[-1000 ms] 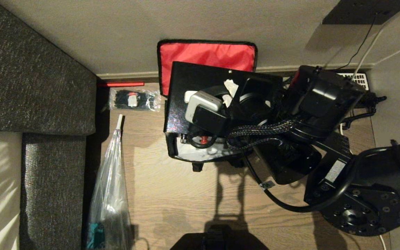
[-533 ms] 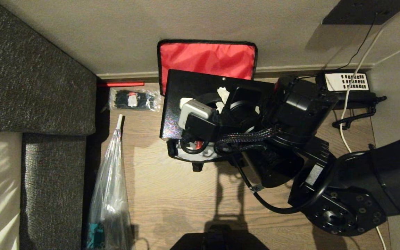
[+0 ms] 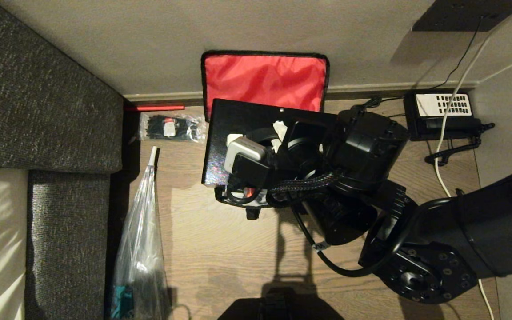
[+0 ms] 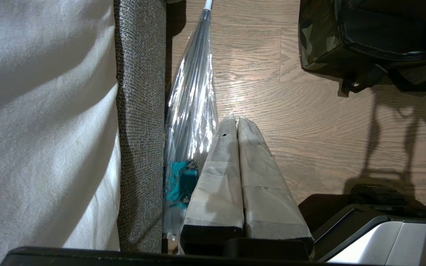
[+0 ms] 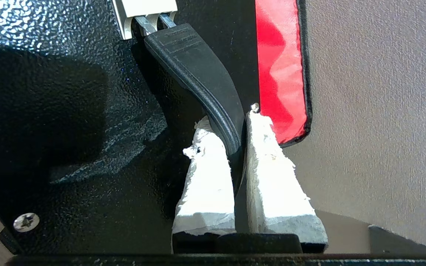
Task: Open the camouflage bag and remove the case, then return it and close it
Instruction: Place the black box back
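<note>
The camouflage bag (image 4: 320, 40) stands open on the wooden floor, its red-lined lid (image 3: 265, 78) leaning back against the wall. Over the bag's opening hangs the black case (image 3: 234, 133), hiding most of the bag body. My right gripper (image 3: 278, 135) is shut on the case's curved black handle (image 5: 202, 81). In the right wrist view both white fingers (image 5: 207, 173) pinch that handle against the pebbled case (image 5: 68, 92). My left gripper (image 4: 235, 120) is parked low near the sofa, shut with nothing in it.
A grey sofa (image 3: 38, 111) fills the left side. A clear folded umbrella (image 3: 140, 249) and a packet of black ties (image 3: 171, 127) lie beside it. A black telephone (image 3: 442, 115) with trailing cords sits at the right by the wall.
My right arm has swung left and toward me with the case, which has shifted down and slightly left over the bag. The telephone, covered before, now shows fully.
</note>
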You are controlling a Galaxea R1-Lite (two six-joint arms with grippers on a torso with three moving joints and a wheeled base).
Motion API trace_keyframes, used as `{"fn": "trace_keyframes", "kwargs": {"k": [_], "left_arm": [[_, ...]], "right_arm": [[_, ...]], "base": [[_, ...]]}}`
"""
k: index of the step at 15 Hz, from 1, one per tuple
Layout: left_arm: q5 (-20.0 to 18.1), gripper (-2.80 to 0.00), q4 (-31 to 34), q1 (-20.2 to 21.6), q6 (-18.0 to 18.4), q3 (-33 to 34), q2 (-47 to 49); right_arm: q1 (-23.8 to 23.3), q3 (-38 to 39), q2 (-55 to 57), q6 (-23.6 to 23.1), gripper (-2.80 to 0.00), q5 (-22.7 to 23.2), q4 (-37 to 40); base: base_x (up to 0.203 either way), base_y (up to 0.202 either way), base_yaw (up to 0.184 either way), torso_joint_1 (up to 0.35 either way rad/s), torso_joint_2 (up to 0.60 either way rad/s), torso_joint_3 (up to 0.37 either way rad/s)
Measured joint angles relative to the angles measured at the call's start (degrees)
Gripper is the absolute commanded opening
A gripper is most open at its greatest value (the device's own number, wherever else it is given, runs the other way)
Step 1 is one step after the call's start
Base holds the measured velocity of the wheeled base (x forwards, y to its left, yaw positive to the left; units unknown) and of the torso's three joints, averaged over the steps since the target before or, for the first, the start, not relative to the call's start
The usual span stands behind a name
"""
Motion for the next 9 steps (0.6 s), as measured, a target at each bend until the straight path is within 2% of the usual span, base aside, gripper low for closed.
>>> {"fn": "trace_keyframes", "kwargs": {"k": [9], "left_arm": [[0.0, -2.80, 0.0, 0.0, 0.0, 0.0, 0.0]], "right_arm": [[-2.2, -0.2, 1.1, 1.3, -2.80, 0.0, 0.2]], "base": [[0.000, 0.000, 0.000, 0.000, 0.00, 0.000]]}}
